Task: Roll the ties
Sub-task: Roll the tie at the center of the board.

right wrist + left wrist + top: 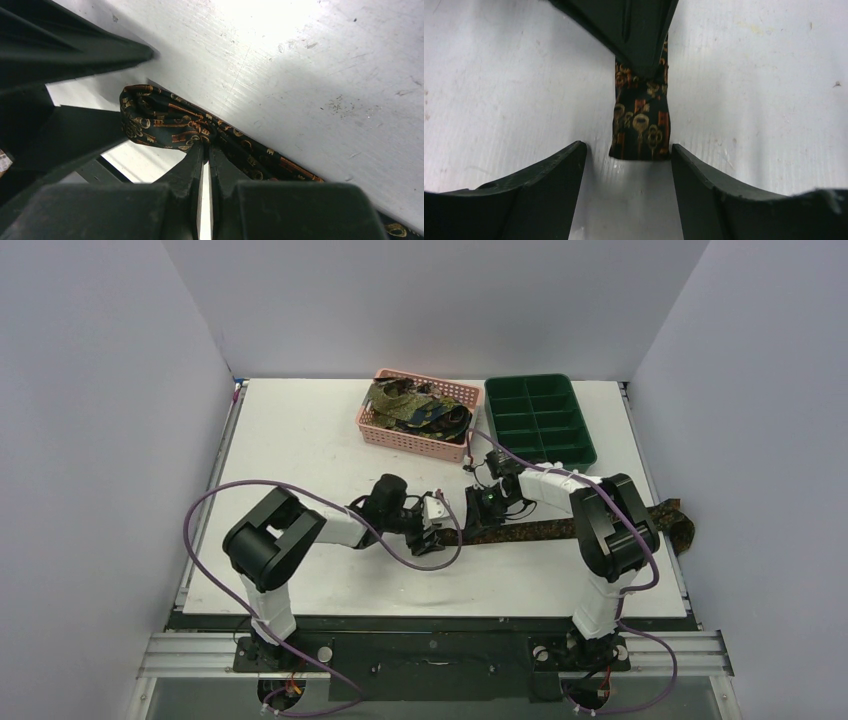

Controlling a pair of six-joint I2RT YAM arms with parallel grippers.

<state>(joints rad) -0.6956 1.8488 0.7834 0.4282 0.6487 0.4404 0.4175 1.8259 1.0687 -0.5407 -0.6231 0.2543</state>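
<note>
A dark tie (545, 531) with gold and orange motifs lies flat across the table, and its far end hangs over the right edge. My right gripper (206, 146) is shut on the tie (160, 117) a short way back from its near end, and the fabric bunches at the fingertips. The left gripper (629, 152) stands open and faces the right one. The tie's cut end (641, 127) lies flat just between its tips, close against the right finger (714, 190). More ties (415, 405) are heaped in the pink basket.
The pink mesh basket (372, 428) stands at the back centre. A dark green compartment tray (489, 400) sits beside it on the right. White walls close in the table on three sides. The two grippers (437, 537) (482, 523) sit close together at mid-table.
</note>
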